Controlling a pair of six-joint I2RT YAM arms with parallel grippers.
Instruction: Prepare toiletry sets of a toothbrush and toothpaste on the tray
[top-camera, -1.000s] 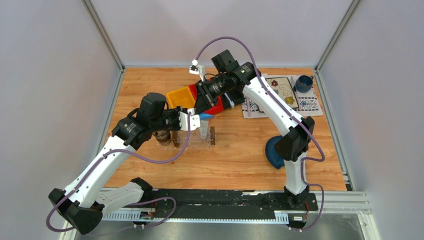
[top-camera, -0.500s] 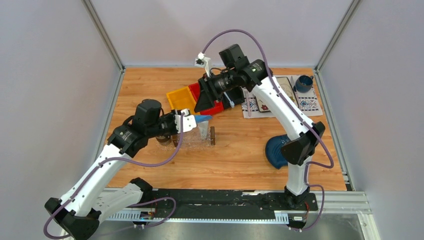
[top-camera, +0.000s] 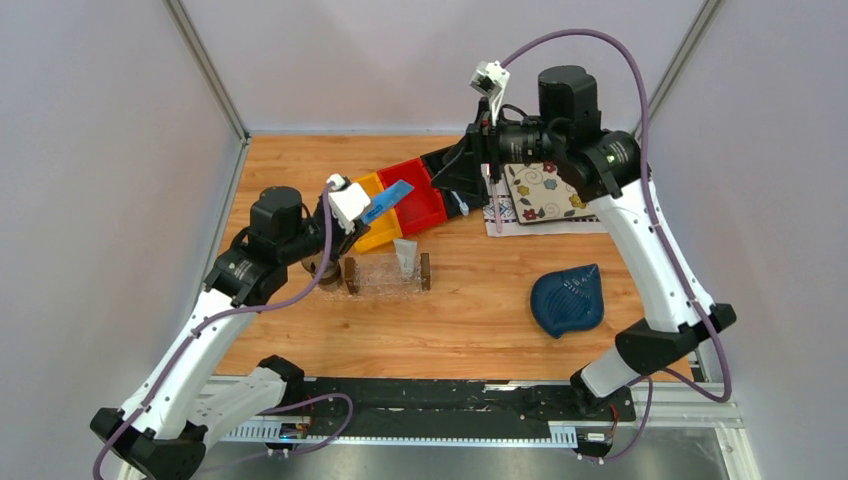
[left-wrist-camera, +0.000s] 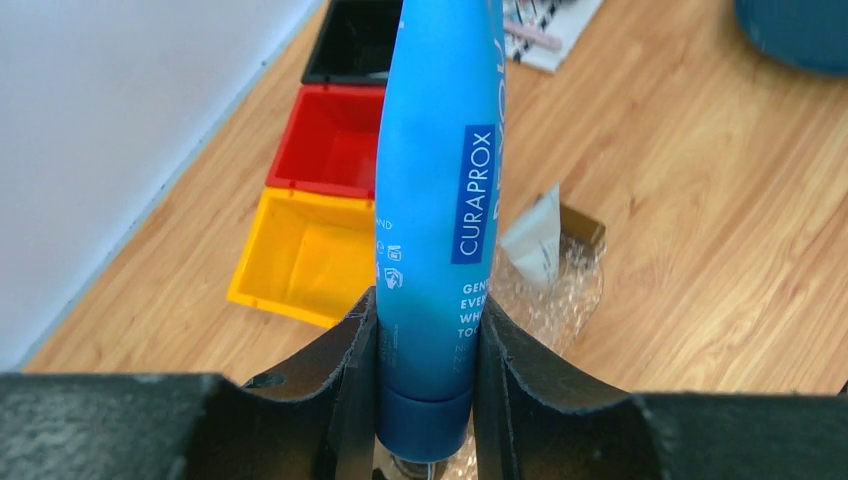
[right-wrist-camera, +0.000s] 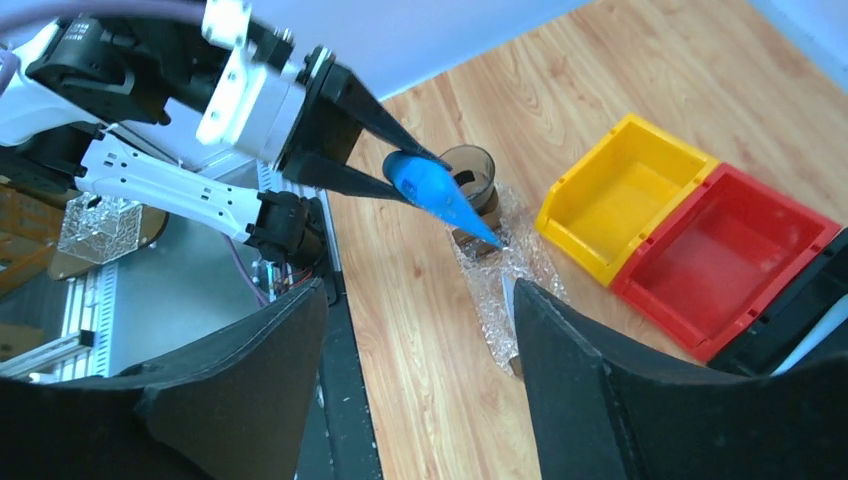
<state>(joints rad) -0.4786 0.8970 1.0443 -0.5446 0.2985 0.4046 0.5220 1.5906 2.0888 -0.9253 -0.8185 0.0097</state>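
- Since the left gripper (left-wrist-camera: 425, 330) is clamped on the cap end of the blue toothpaste (left-wrist-camera: 435, 180), the coming move turns on where the tray (top-camera: 385, 282) lies from it: below the tube and a little toward the arms' bases.
- That tube's long axis runs from the jaws out toward the red bin (top-camera: 427, 207), with its flat end leading and raised. The tray's long axis runs left to right (so the tube crosses it at a slant and, I judge, needs a turn and a drop).
- At the tray's right end leans the white-grey toothpaste (top-camera: 405, 258), flat end up.
- Fingers apart and empty, the right gripper (right-wrist-camera: 415, 300) hangs high at the back, well apart from the tray; the left arm is nearer.
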